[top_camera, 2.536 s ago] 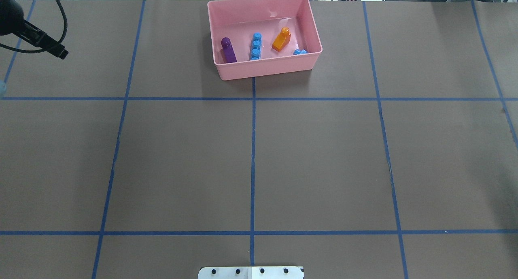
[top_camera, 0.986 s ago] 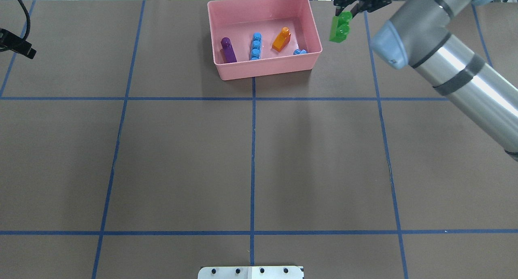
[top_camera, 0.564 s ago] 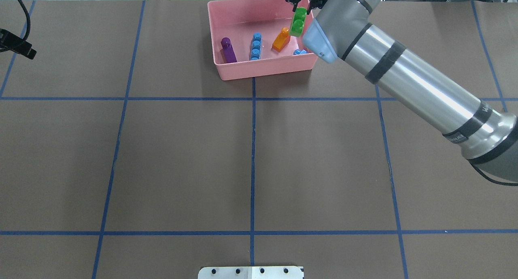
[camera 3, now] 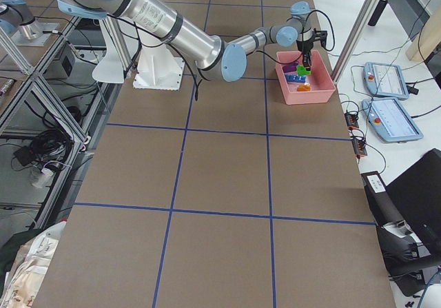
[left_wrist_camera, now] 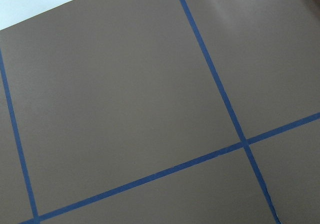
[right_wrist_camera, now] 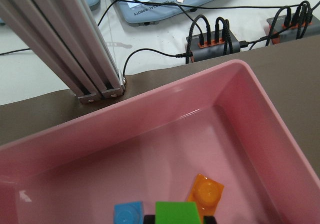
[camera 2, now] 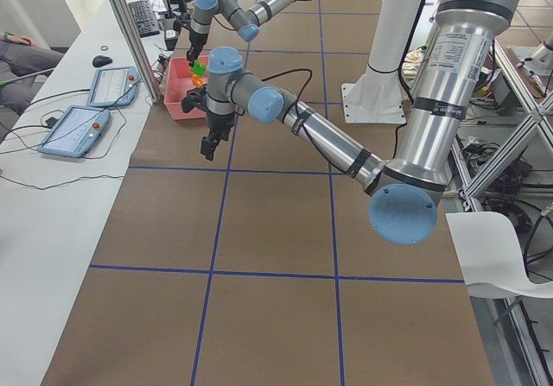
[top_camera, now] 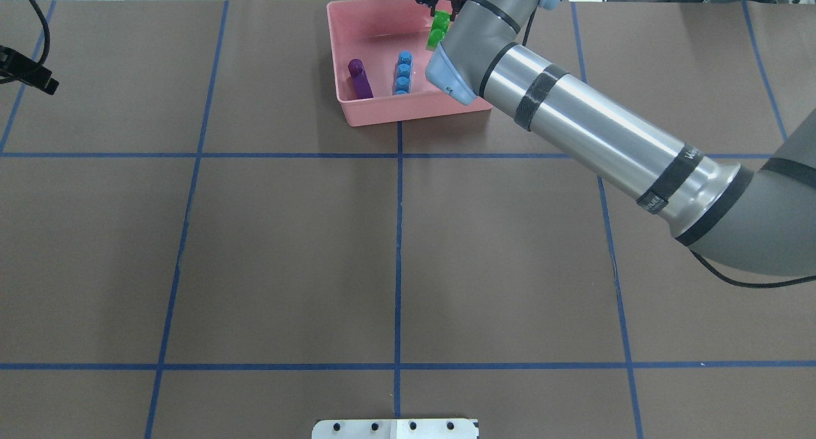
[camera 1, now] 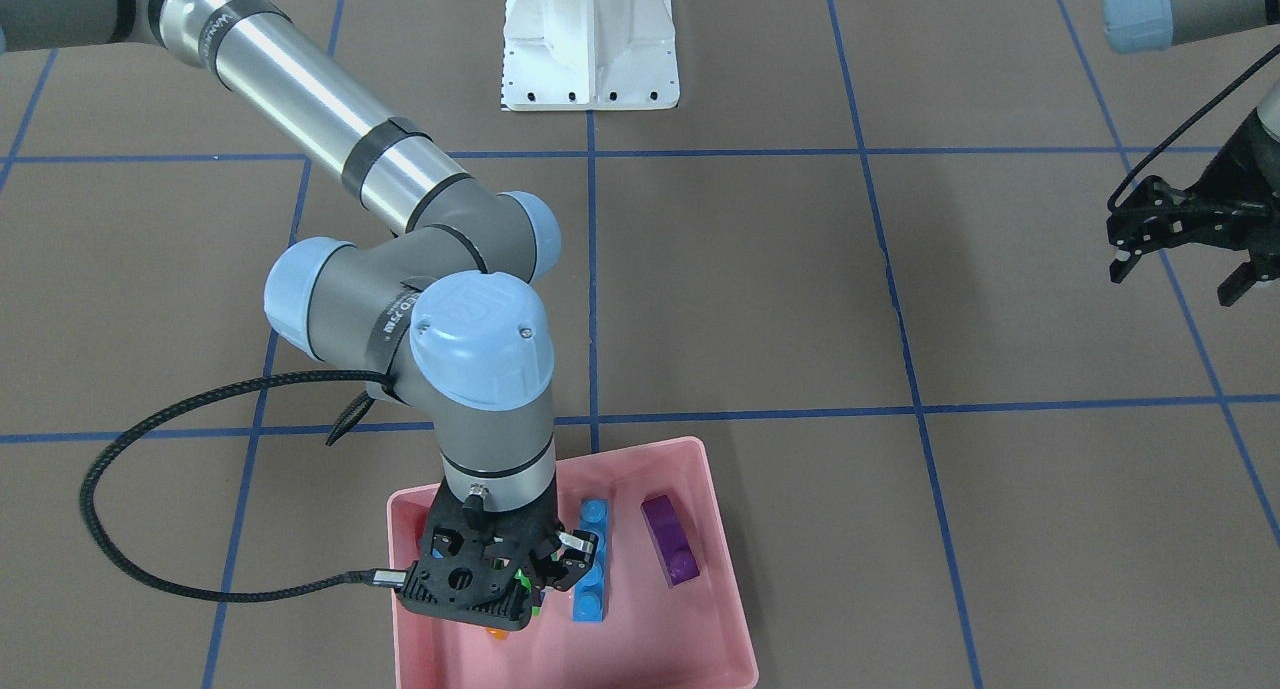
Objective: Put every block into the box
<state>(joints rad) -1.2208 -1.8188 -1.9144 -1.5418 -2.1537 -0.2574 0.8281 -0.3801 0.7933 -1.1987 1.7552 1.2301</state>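
Note:
The pink box (top_camera: pixel 408 111) stands at the table's far edge. Inside it lie a purple block (top_camera: pixel 360 81) and a long light-blue block (top_camera: pixel 403 74). My right gripper (top_camera: pixel 440 13) hangs over the box interior, shut on the green block (top_camera: pixel 437 30). In the right wrist view the green block (right_wrist_camera: pixel 177 213) sits between the fingers, with the orange block (right_wrist_camera: pixel 206 195) and a light-blue block (right_wrist_camera: pixel 128 215) below on the box (right_wrist_camera: pixel 150 115) floor. The arm hides the orange block from overhead. My left gripper (camera 1: pixel 1175 279) hovers open and empty, far off to the side.
The white robot base (camera 1: pixel 590 39) is at the near table edge. Behind the box stand an aluminium post (right_wrist_camera: pixel 65 43) and cables. Tablets (camera 2: pixel 73 131) lie on the side bench. Blue tape lines (left_wrist_camera: pixel 140 181) grid the brown table.
My right arm came in from the right carrying the green block and moved left, from beside the box to above its inside. The left gripper drew back to the left edge.

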